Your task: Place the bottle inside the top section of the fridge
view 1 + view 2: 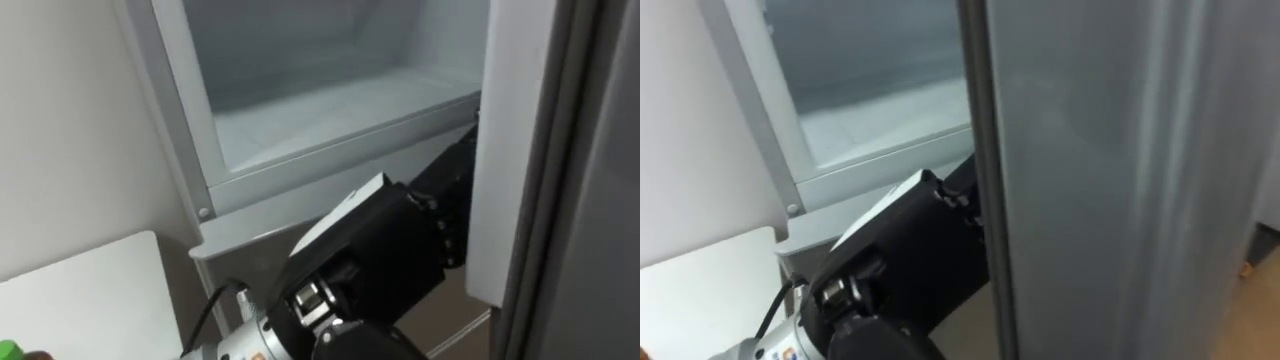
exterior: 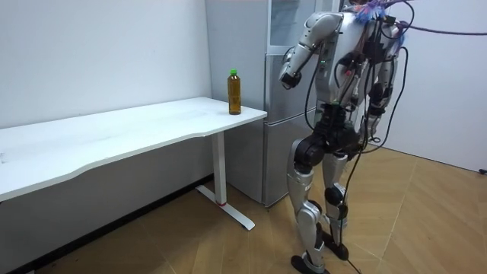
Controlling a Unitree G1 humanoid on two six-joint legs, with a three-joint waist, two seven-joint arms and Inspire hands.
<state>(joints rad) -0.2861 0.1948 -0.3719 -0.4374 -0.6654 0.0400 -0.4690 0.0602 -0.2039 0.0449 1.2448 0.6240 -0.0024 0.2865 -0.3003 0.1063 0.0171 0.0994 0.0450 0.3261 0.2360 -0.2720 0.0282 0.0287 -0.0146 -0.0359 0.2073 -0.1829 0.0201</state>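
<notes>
My left hand (image 1: pixel 395 255) is raised at the lower sill of the open upper fridge compartment (image 1: pixel 330 110), reaching to the edge of the fridge door (image 1: pixel 515 150) just to its right. I cannot tell whether it grips or lies loose. The compartment's pale interior is above and ahead of the hand. The bottle (image 2: pixel 234 91) stands upright on the white table (image 2: pixel 114 133) corner, below and well off to the hand's left.
</notes>
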